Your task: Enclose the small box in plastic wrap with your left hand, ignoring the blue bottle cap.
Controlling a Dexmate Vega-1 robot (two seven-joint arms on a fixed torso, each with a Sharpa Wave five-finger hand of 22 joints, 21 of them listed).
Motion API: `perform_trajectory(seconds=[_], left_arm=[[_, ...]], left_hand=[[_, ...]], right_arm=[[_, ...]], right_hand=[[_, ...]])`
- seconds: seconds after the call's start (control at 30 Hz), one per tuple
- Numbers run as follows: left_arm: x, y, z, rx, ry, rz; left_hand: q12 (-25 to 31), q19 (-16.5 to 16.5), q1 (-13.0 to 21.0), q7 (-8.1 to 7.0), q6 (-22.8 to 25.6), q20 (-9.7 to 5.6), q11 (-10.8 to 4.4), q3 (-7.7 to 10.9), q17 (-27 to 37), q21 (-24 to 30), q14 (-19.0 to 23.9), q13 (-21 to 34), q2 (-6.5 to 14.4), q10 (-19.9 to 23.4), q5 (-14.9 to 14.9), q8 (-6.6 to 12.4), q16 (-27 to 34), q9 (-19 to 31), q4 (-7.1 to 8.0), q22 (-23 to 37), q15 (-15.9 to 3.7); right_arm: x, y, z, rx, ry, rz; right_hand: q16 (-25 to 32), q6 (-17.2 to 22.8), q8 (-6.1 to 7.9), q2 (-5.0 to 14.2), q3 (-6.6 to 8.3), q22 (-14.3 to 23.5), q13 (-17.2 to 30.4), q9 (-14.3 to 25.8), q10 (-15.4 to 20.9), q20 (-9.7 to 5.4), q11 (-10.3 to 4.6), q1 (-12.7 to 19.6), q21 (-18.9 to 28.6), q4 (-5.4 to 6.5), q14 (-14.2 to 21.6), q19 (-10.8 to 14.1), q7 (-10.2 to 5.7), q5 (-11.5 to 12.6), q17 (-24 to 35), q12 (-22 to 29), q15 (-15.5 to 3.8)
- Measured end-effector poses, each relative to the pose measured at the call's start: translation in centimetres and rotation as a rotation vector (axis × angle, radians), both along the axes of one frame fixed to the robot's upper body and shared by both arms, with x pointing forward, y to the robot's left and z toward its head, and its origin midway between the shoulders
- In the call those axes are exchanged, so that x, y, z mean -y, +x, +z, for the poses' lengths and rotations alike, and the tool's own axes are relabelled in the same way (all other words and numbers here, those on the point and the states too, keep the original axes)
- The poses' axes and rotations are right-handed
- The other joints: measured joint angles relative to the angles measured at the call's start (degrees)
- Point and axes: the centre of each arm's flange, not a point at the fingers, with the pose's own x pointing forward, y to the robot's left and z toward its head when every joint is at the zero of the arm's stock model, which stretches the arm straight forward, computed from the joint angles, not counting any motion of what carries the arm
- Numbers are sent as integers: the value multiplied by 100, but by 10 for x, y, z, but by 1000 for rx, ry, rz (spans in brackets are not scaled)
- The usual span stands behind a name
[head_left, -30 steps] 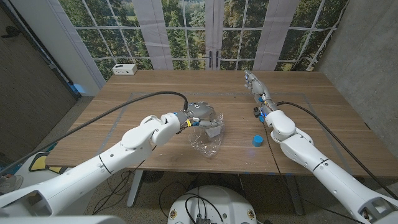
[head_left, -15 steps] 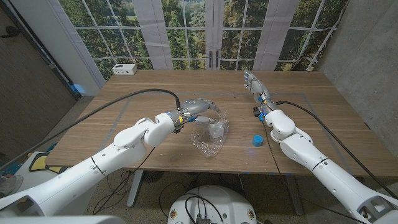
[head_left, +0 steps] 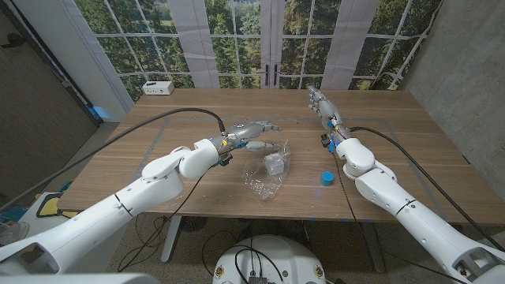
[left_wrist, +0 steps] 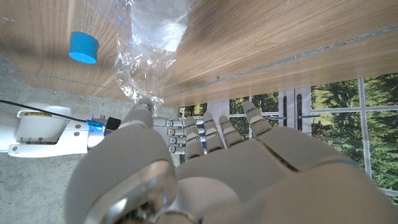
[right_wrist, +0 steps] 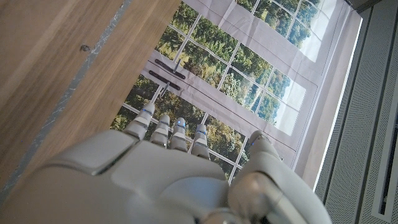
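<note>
One small box (head_left: 274, 165) sat near the middle of the tabletop (head_left: 197, 126), lying on one crumpled sheet of plastic wrap (head_left: 264, 180). Just beside the box, on its far left, the left hand (head_left: 251, 132) hovered with fingers (head_left: 268, 127) apart, holding nothing. One blue bottle cap (head_left: 326, 178) lay well to the box's right. Far beyond it, the right hand (head_left: 319, 102) stood with fingers straight and empty. One white device (head_left: 158, 87) sat at the far-left corner.

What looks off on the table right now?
The plastic wrap lies crumpled and bunched around the small box, loose rather than neatly closed over it; one corner trails toward the table's near edge. The left hand hovers beside it, fingers apart. The blue bottle cap sits apart. No spill or damage visible.
</note>
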Motion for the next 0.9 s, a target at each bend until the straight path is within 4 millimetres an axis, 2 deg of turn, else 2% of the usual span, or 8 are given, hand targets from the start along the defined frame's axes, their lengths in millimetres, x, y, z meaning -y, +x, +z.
perform_trajectory(seconds=[0.07, 0.17, 0.27, 0.33, 0.4, 0.47, 0.53, 0.9], left_arm=[[0, 2, -2, -14, 16, 9], [7, 5, -8, -22, 71, 25], [13, 8, -14, -20, 121, 36], [17, 9, -18, -7, 153, 46], [22, 8, -23, 13, 188, 56], [25, 8, -26, 39, 213, 70], [27, 8, -28, 67, 236, 81], [43, 9, -48, 97, 392, 120]], left_hand=[[-1, -264, -272, -10, -378, -84, -6, 7, -2, -81, -334, -45, 22, -322, 0, -21, 0, -2, 210, -9, 1], [-1, -544, -733, -20, -802, -181, -52, -87, -2, -155, -746, -104, -60, -785, 8, -21, 0, -30, 527, -25, -35], [-23, -624, -1151, -18, -1271, -266, -96, -180, -2, -257, -793, -142, -92, -1294, 69, -21, 0, -30, 805, -59, -46], [-23, -615, -1485, -15, -1657, -322, -139, -225, -2, -302, -806, -144, -59, -1387, 135, -21, 0, -30, 1010, -73, -33], [-44, -616, -1826, -23, -1727, -340, -169, -249, -2, -302, -821, -160, -91, -1417, 192, -21, 0, -29, 1149, -92, -12], [-44, -616, -2142, -15, -1735, -340, -169, -249, 10, -302, -801, -171, -193, -1417, 244, -21, 0, -29, 1215, -92, 8], [-44, -616, -2314, -15, -1734, -340, -169, -248, 15, -302, -831, -163, -295, -1417, 245, -21, 0, -29, 1217, -92, 39], [-17, -592, -2743, 6, -1755, -315, -169, -279, 36, -302, -800, -153, -497, -1417, 322, -21, 7, -28, 1290, -76, 69]], right_arm=[[0, -1, 0, 1, 0, 1], [0, -1, 0, 4, 1, -1], [0, -2, 0, 7, 2, -2], [1, -3, -1, 8, 4, -3], [1, -3, -2, 8, 5, -4], [1, -3, -2, 8, 6, -4], [2, -3, -2, 8, 7, -5], [4, -3, -5, 8, 13, -6]], right_hand=[[0, 0, 0, 0, 0, 0, 0, 0, 0, 0, 0, 0, 0, 0, 0, 0, 0, 0, 0, 0, 0], [0, 0, 0, 0, 0, 0, 0, 0, 0, 0, 0, 0, 0, 0, 0, 0, 0, 0, 0, 0, 0], [0, 0, 0, 0, 0, 0, 0, 0, 0, 0, 0, 0, 0, 0, 0, 0, 0, 0, 0, 0, 0], [0, 0, 0, 0, 0, 0, 0, 0, 0, 0, 0, 0, 0, 0, 0, 0, 0, 0, 0, 0, 0], [0, 0, 0, 0, 0, 0, 0, 0, 0, 0, 0, 0, 0, 0, 0, 0, 0, 0, 0, 0, 0], [0, 0, 0, 0, 0, 0, 0, 0, 0, 0, 0, 0, 0, 0, 0, 0, 0, 0, 0, 0, 0], [0, 0, 0, 0, 0, 0, 0, 0, 0, 0, 0, 0, 0, 0, 0, 0, 0, 0, 0, 0, 0], [0, 0, 0, 0, 0, 0, 0, 0, 0, 0, 0, 0, 0, 0, 0, 0, 0, 0, 29, 0, 0]])
